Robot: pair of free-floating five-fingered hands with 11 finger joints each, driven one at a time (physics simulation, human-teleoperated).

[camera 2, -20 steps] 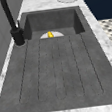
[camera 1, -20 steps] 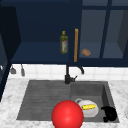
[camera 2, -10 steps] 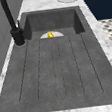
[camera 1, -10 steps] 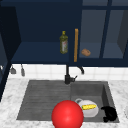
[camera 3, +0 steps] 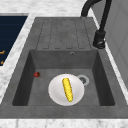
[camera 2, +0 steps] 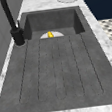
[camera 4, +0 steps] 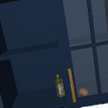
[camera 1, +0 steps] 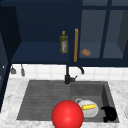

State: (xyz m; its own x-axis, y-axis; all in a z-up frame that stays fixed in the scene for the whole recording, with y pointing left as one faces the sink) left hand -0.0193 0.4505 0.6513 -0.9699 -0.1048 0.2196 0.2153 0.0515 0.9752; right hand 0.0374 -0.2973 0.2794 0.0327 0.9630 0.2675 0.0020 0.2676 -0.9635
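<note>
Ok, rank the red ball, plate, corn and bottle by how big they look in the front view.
1. Red ball, though it may just sit nearest the camera.
2. Plate, partly behind the ball.
3. Bottle, farther back in the cabinet.
4. Corn.

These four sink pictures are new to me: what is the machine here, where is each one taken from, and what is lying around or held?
The robot is a pair of floating black hands in a simulated kitchen. One hand, the right hand, shows in the front view at the basin's right front corner; its fingers cannot be made out.

The front view faces the sink, two views look along it from either side, and the upper view faces the wall cabinet.

In the basin a white plate carries a corn cob. A red ball sits in the foreground. The cabinet holds an oil bottle and a small brown item.
</note>
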